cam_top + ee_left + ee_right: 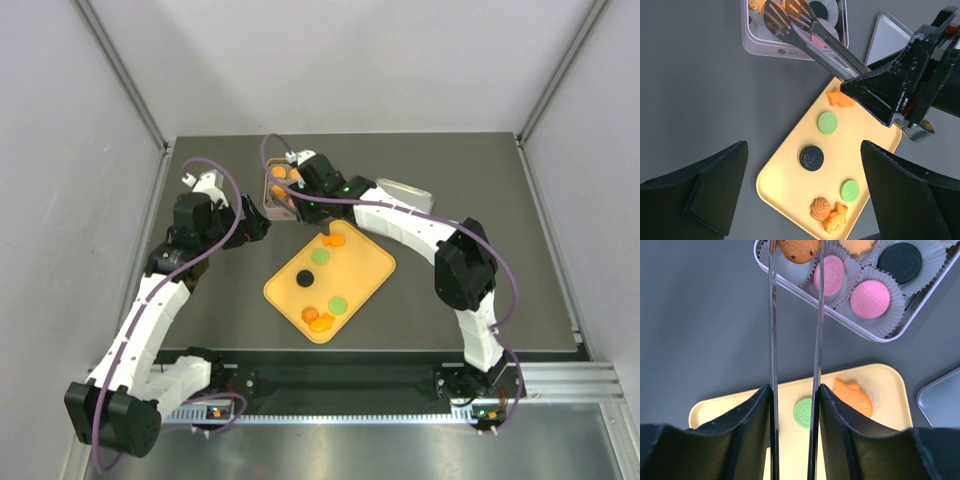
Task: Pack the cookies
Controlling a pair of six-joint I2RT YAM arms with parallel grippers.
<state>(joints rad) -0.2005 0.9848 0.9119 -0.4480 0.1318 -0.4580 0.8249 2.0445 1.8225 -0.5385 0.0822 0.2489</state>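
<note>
Several cookies lie on the yellow tray (365,262): a black one (812,158), two green ones (827,122), a fish-shaped orange one (854,396) and two orange ones (829,215) at the near corner. The tin (790,51) holds pink cookies (870,299), a black one (899,262) and orange ones in white paper cups. My right gripper (795,405) is shut on metal tongs (805,35), whose tips pinch a brown chip cookie (797,249) over the tin's left end. My left gripper (805,185) is open and empty, hovering above the bare table just left of the tin.
The tin's lid (405,192) lies on the dark table to the right of the tin, behind the tray. My right arm (400,222) stretches across the tray's far edge. Grey walls close in the table on three sides.
</note>
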